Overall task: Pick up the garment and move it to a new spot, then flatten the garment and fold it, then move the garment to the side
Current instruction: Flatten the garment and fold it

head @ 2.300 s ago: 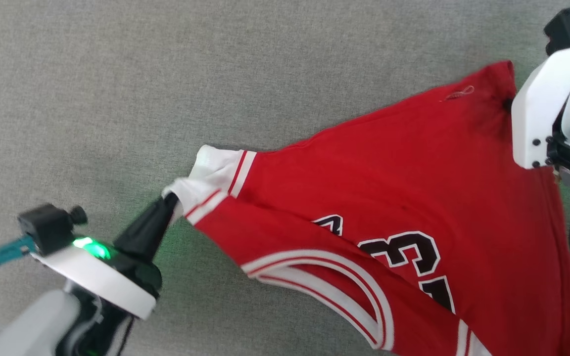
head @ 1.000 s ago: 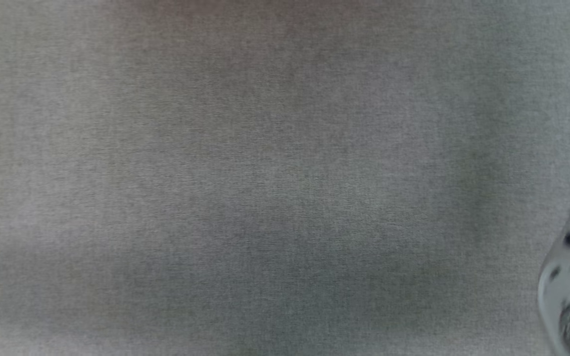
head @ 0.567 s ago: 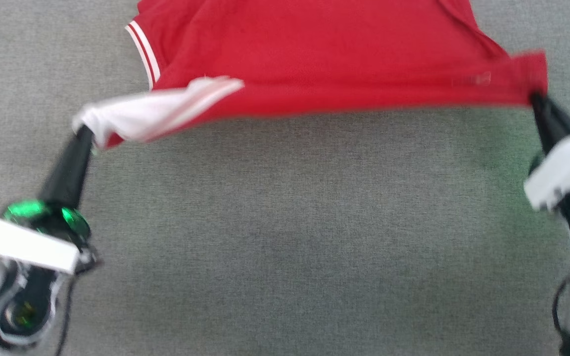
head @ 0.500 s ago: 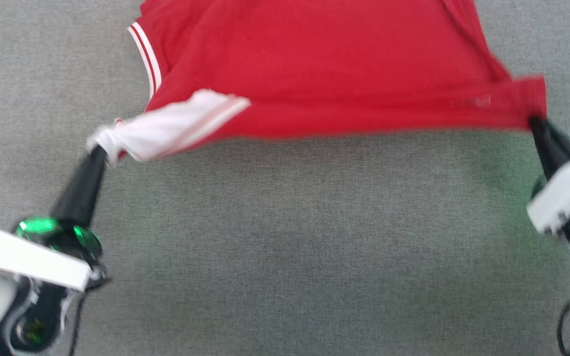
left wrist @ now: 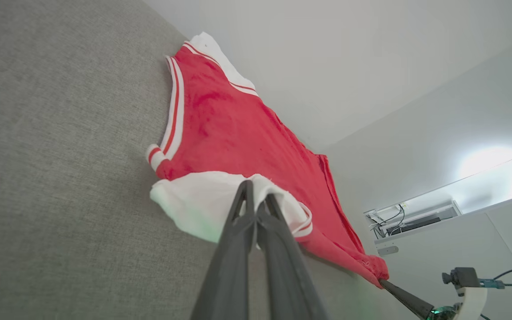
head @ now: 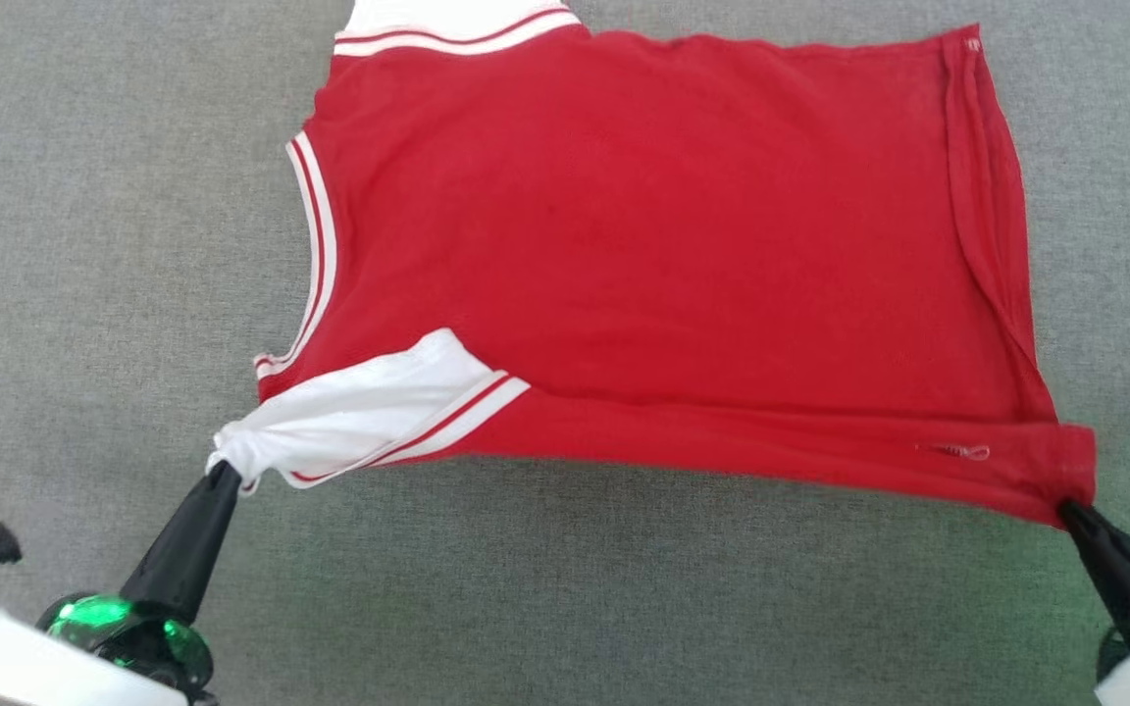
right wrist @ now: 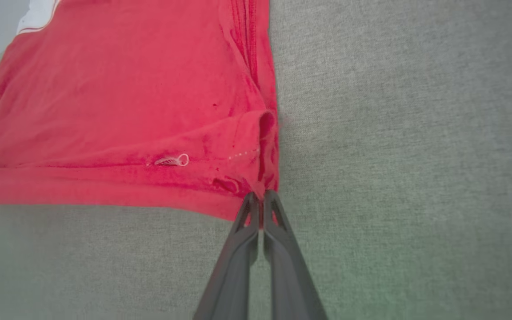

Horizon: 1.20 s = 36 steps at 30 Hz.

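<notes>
Garment (head: 663,255): light, limp jersey, spread on grey cloth (head: 565,598); left gripper (head: 224,474) clamps its 7 o'clock sleeve, right gripper (head: 1067,504) its 5 o'clock hem corner, and such corners likely handle best.

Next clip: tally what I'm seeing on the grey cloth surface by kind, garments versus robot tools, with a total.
Garments: 1, a red soft-fabric jersey shirt with white sleeves and striped trim.
Dark two-finger tools: 2, the left tool and the right tool, each shut on the shirt.
Total: 3
</notes>
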Motion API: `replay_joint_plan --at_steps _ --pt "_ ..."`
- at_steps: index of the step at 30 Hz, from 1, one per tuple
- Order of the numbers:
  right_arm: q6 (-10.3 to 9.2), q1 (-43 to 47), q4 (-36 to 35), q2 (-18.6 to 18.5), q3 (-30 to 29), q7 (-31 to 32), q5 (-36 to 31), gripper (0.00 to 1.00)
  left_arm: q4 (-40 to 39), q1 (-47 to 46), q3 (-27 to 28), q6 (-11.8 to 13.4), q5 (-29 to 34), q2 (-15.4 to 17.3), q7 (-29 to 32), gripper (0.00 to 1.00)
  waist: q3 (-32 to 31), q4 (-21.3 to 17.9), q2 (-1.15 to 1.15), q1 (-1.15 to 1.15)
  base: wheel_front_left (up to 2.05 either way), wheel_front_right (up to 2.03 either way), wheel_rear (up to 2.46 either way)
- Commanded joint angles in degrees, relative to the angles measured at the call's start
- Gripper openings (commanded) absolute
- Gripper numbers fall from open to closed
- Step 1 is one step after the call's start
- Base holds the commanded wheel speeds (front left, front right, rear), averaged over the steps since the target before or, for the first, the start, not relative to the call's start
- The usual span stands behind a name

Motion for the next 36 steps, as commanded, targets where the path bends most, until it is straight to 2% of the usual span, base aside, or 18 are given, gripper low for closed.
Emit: replay_joint_plan --at_steps 1,4,8,12,17,22,30,36 --pt "-0.24 2.3 -2.2 0.0 -0.7 -1.1 1.9 0.0 -1.4 2.2 1.9 0.1 0.8 0.0 -0.3 0.0 0.1 -0.1 0.0 0.0 0.0 0.0 0.0" --pt "-0.25 3.3 -4.0 0.0 -1.3 -1.5 2.3 0.0 -2.8 3.3 3.5 0.1 1.9 0.0 -0.3 0.0 0.4 -0.4 0.0 0.0 0.0 0.0 0.0" --pt "-0.19 -1.7 -3.1 0.0 -0.7 -1.8 1.8 0.0 -3.3 -0.3 2.8 0.1 2.2 0.8 -0.3 0.0 0.9 -0.7 0.0 0.0 0.0 0.0 0.0" --pt "-0.18 -8.5 0.9 0.0 0.6 -2.8 -0.7 0.0 -1.5 -7.2 0.7 0.1 0.5 1.9 -0.3 0.0 1.7 -0.5 0.0 0.0 0.0 0.0 0.0" --pt "-0.17 -17.2 7.1 0.0 2.4 -4.7 -2.7 0.0 1.8 -16.2 0.4 0.1 -1.6 1.6 -0.2 0.0 3.6 -0.8 0.0 0.0 0.0 0.0 0.0" --pt "-0.16 -23.6 13.0 0.0 2.7 -7.6 -3.8 0.0 4.5 -20.9 -0.8 0.1 -2.5 1.2 -0.2 0.0 5.5 -1.2 0.0 0.0 0.0 0.0 0.0" --pt "-0.15 -26.0 19.2 0.0 3.1 -11.3 -5.0 0.0 12.5 -23.8 -2.6 0.1 -2.1 -0.8 -0.2 0.0 8.3 -1.5 0.0 0.0 0.0 0.0 0.0" --pt "-0.19 -25.8 22.4 0.1 4.9 -13.5 -4.1 0.0 18.3 -25.1 -7.2 0.1 2.0 0.5 -0.2 0.0 9.2 -2.2 0.0 0.0 0.0 0.0 0.0"
